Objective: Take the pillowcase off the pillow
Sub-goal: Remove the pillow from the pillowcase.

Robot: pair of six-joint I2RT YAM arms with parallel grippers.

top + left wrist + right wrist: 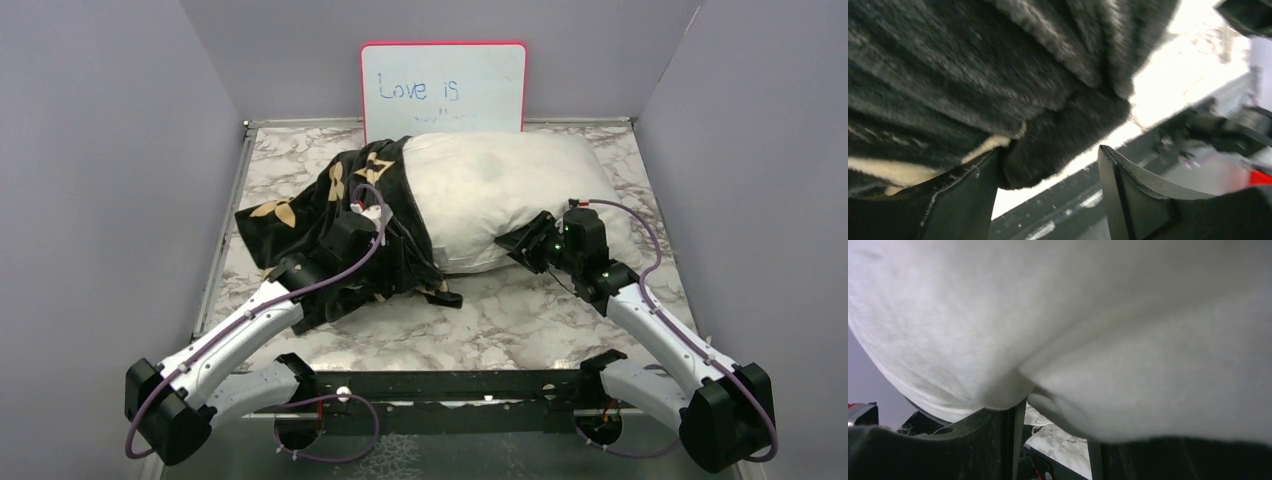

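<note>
The pillowcase (pixel 305 205) is plush, velvety black cloth; the pillow (pixel 500 190) is matt, wrinkled white fabric; the surface (pixel 520 320) looks like glossy marble.

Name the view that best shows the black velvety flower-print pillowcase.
Top external: the black velvety flower-print pillowcase shows at nearly full spread, bunched over the left end of the plump white pillow, partly behind the left arm. Left wrist shows only a blurred close-up fold of it. Right wrist shows none, only white cushion.
</note>
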